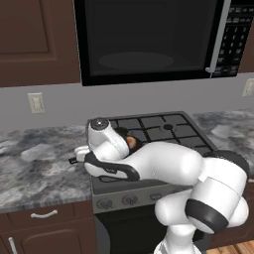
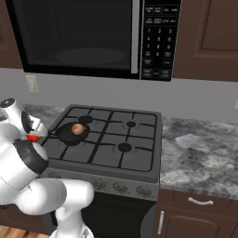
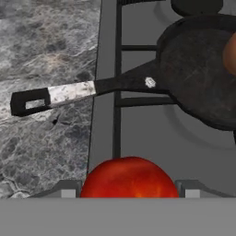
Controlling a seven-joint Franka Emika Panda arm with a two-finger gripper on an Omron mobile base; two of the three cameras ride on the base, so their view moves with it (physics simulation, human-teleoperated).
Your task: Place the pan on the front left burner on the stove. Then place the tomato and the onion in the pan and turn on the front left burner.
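The black pan (image 2: 69, 135) sits on the front left burner of the stove (image 2: 139, 155), and the tan-brown onion (image 2: 77, 128) lies inside it. In the hand view the pan (image 3: 198, 78) is at the upper right, its white-banded handle (image 3: 69, 93) reaching out over the stove's left edge, and the onion (image 3: 231, 53) peeks in at the right border. My gripper (image 3: 129, 190) is shut on the glossy red tomato (image 3: 129, 177), held just above the stove's left rim, short of the pan. The right base view shows the tomato (image 2: 32, 137) left of the pan.
A black microwave (image 2: 79, 35) hangs over the stove. Grey marble counter (image 1: 34, 163) runs to the left and more counter (image 2: 200, 148) to the right. Knobs (image 2: 121, 187) line the stove front. My own arm covers the front left of the stove (image 1: 168, 129) in the left base view.
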